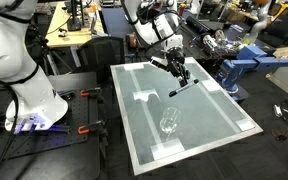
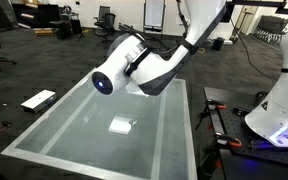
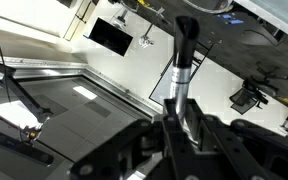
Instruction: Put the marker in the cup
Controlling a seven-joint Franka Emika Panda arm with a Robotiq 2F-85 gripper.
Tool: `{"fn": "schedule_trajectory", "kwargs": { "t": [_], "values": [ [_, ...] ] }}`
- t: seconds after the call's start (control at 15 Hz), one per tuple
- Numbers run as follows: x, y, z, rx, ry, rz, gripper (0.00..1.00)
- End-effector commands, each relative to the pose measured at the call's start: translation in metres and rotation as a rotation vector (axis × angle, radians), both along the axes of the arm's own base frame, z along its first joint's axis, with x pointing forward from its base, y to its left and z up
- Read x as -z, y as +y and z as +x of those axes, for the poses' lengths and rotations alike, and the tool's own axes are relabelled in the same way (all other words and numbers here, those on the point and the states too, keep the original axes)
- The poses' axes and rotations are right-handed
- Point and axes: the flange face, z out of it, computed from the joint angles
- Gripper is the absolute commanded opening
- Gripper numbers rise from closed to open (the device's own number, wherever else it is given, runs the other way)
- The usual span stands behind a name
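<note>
My tool (image 1: 178, 76), upper centre, clamps the marker (image 3: 181, 72); the cup (image 1: 169, 122) stands lower centre on the table (image 1: 219, 115).

One marker (image 3: 182, 70), one clear cup (image 1: 169, 122), one gripper (image 1: 180, 79), one glass-topped table (image 1: 224, 115).

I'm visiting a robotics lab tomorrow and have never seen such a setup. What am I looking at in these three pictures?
This is one robot arm with a two-fingered gripper at its end. Two pictures come from cameras standing outside the robot, looking at the same table from different places. The third comes from a camera on the wrist, looking along the fingers. On the table stands a small clear cup. The gripper is shut on a dark and grey marker, held in the air above the table, apart from the cup.
</note>
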Motion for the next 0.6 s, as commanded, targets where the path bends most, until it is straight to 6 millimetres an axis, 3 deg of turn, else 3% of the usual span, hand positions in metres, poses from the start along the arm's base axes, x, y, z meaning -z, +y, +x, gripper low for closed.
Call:
{"fn": "schedule_trajectory", "kwargs": {
  "t": [0.0,0.53],
  "values": [
    [0.0,-0.006,0.004,0.042,-0.084,-0.022,0.04],
    [0.01,-0.03,0.0,0.118,-0.214,-0.036,0.04]
  ]
}}
